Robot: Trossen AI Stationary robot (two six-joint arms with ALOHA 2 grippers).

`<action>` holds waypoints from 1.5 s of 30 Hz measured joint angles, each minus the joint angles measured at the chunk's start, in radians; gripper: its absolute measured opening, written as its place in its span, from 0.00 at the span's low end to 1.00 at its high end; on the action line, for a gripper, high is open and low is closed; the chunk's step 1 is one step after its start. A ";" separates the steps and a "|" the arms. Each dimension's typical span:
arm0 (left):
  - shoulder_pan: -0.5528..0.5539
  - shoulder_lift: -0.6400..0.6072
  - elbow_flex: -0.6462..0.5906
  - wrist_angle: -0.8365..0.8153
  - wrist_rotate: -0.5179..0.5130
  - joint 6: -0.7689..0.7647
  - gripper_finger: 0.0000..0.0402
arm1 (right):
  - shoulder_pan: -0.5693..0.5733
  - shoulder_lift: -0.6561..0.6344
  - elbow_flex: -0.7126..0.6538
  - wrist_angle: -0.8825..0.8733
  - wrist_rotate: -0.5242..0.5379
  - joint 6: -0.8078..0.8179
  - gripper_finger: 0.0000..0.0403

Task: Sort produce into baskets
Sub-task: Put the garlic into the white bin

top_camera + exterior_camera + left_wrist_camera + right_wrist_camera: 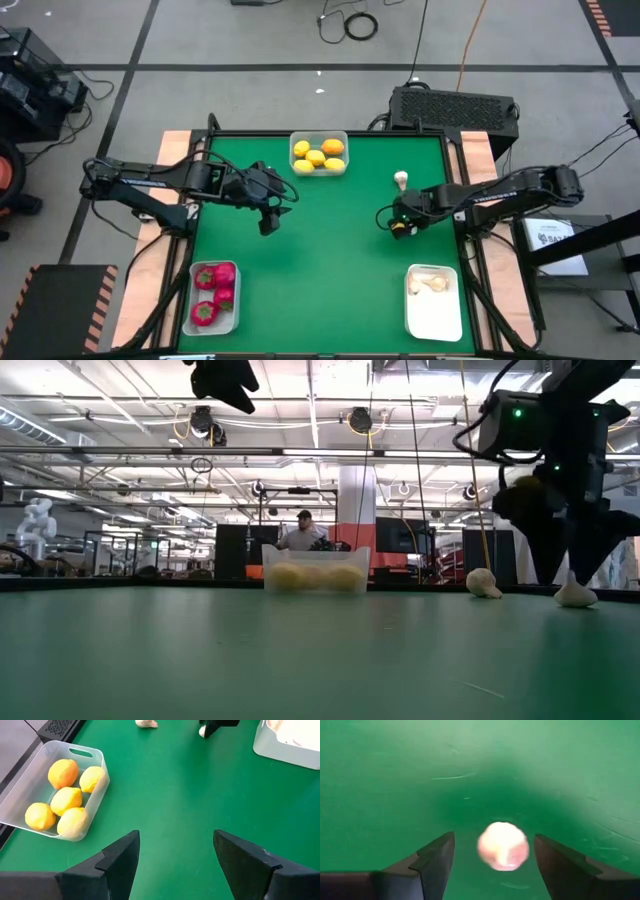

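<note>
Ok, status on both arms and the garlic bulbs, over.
Right gripper open, straddling a garlic bulb on the mat. Left gripper open, empty, mid-table. One more garlic bulb loose. Nothing in the way.

The lemons (320, 156) sit in the far basket (341, 137), one garlic bulb lies on the table (330, 260) right of it, another between the right gripper (397, 226)'s fingers.

A large open robotics lab or industrial hall is showing here: exposed ceiling trusses with hanging lamps (360, 420), a white humanoid robot (36, 520) standing at nine o'clock, a seated person (303, 532) working at twelve o'clock, black cables (350, 22) trailing across grey concrete floor.
</note>
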State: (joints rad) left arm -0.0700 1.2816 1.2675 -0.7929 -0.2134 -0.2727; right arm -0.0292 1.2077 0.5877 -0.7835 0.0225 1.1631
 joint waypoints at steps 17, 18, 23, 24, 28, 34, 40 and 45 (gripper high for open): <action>0.005 0.000 0.000 -0.002 -0.028 0.052 0.65 | 0.045 0.118 0.000 0.007 -0.030 0.030 0.63; 0.005 0.000 0.000 -0.002 -0.028 0.052 0.65 | 0.047 0.118 0.000 0.007 -0.030 0.030 0.63; 0.005 0.000 0.000 -0.002 -0.028 0.053 0.65 | 0.047 0.118 0.000 0.007 -0.025 0.029 0.59; 0.005 0.000 0.000 -0.002 -0.028 0.059 0.65 | 0.047 0.118 0.000 0.007 -0.022 0.027 0.58; 0.005 0.000 0.000 -0.001 -0.030 0.071 0.65 | 0.046 0.118 0.000 0.004 -0.021 0.017 0.48; 0.005 0.000 0.000 -0.001 -0.031 0.077 0.65 | 0.046 0.099 0.008 -0.001 -0.042 -0.003 0.35; 0.005 0.000 0.000 0.018 -0.031 0.078 0.65 | 0.052 0.042 0.085 0.001 -0.055 0.002 0.33; 0.005 0.000 0.000 0.094 -0.031 0.107 0.65 | 0.113 0.010 0.195 0.000 -0.055 0.044 0.34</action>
State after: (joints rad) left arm -0.0650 1.2816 1.2675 -0.6988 -0.2440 -0.1657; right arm 0.0834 1.2176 0.7822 -0.7831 -0.0327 1.2072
